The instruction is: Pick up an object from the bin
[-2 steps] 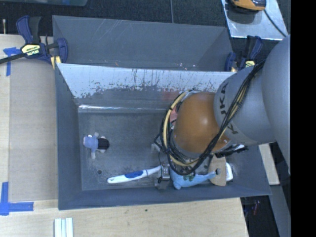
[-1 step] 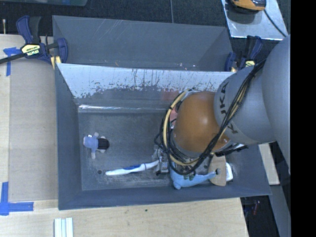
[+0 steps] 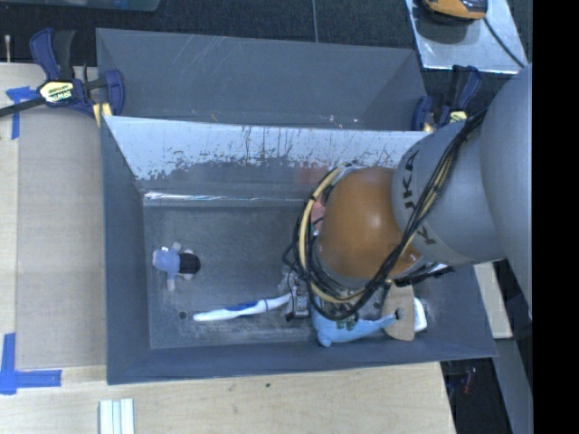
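Here, your gripper (image 3: 299,304) sits low in the lower right of the grey bin (image 3: 127,269), pointed straight down, likely for a pick from above. It is masked by the orange cover (image 3: 357,224), so you cannot tell whether it is open or closed. The white-and-blue toothbrush (image 3: 231,312) ends right beside it. A blue soft thing (image 3: 348,331) lies lower right, and a small blue-and-black piece (image 3: 176,262) sits well apart, left.

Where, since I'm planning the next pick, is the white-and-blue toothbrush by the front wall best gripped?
Probably mid-handle on the toothbrush, coming straight down and closing across its thin width: it lies flat along the bin's front wall, with bare floor behind it.
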Robot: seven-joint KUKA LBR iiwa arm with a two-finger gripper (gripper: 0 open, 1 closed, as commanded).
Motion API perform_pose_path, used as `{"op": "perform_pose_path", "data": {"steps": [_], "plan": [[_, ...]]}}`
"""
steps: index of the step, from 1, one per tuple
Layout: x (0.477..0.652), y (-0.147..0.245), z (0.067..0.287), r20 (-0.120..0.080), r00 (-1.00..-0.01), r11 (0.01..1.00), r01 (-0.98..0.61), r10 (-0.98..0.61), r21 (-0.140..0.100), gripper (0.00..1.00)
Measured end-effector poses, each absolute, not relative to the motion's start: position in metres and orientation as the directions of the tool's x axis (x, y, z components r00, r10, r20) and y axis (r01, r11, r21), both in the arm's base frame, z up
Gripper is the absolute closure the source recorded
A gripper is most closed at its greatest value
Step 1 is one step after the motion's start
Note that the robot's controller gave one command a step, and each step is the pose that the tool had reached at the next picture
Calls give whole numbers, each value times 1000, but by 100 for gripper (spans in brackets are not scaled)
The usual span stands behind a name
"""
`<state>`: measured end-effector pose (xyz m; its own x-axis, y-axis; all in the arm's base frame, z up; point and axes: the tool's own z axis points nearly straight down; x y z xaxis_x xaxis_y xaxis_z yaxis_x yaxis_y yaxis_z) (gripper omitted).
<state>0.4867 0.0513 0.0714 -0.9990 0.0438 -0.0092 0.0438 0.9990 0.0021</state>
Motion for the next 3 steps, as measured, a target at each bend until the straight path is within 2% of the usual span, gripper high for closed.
{"op": "perform_pose_path", "data": {"steps": [1, 2, 3], "plan": [[487, 51, 72, -10, -999, 999, 44, 44, 2, 100], [484, 51, 103, 0, -999, 999, 45, 45, 1, 100], [487, 51, 129, -12, -999, 999, 45, 45, 2, 100]]}}
